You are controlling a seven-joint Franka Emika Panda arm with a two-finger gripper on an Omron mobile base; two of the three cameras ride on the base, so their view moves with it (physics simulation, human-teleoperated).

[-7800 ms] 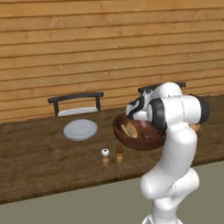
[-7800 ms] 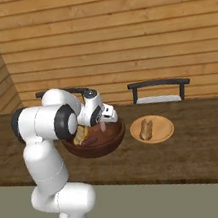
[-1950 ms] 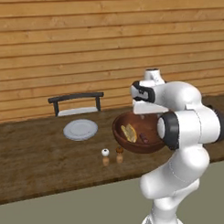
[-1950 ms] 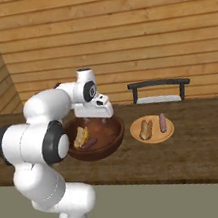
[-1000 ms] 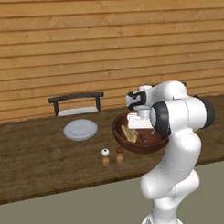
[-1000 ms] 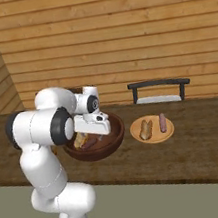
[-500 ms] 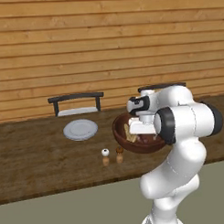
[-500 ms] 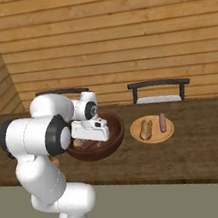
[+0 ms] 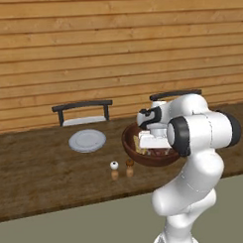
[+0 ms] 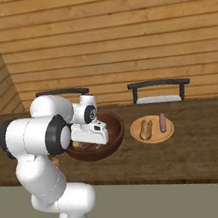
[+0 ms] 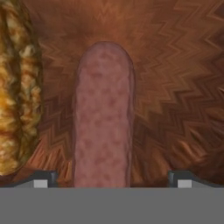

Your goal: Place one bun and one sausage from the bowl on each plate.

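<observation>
Deep in the bowl (image 9: 130, 143), the jaws stand wide open around the sausage (image 11: 103, 118), holding nothing, and closing off-centre could push it against the bun (image 11: 17, 92) beside it.

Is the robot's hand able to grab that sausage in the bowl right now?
Probably yes. The hand is open down in the bowl, fingertips either side of the sausage, nothing gripped yet.
</observation>
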